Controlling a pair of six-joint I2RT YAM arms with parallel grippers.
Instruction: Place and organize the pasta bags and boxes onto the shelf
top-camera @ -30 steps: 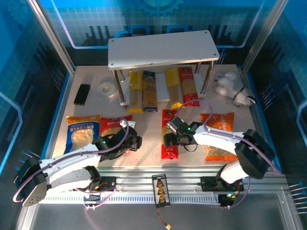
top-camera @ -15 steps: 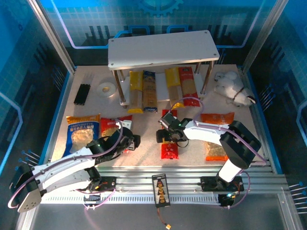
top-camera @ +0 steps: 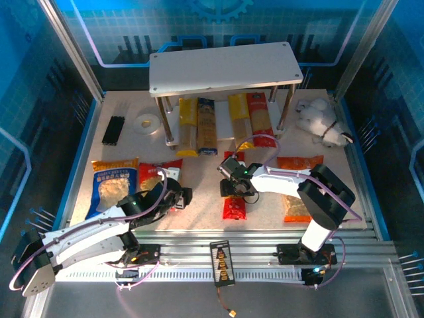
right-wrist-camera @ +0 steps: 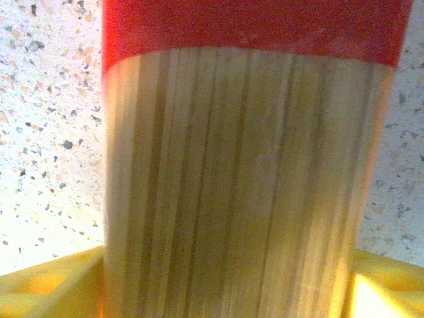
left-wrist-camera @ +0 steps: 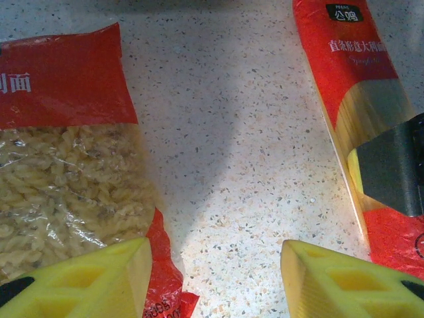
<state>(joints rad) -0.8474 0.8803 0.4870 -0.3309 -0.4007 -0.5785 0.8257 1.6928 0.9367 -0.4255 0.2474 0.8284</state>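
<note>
Spaghetti pack [right-wrist-camera: 245, 165], red-topped, lengthwise between right gripper [right-wrist-camera: 228, 291] jaws.

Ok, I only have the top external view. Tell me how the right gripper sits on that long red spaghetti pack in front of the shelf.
Observer: The right gripper straddles the long narrow red spaghetti pack at its clear window, with one yellow finger against each long edge. I cannot tell whether it is squeezing.
Operator: Now report the left gripper.
Observer: The left gripper is open and empty. It is over the bare speckled table, between the red pillow bag of spiral pasta and that spaghetti pack.
</note>
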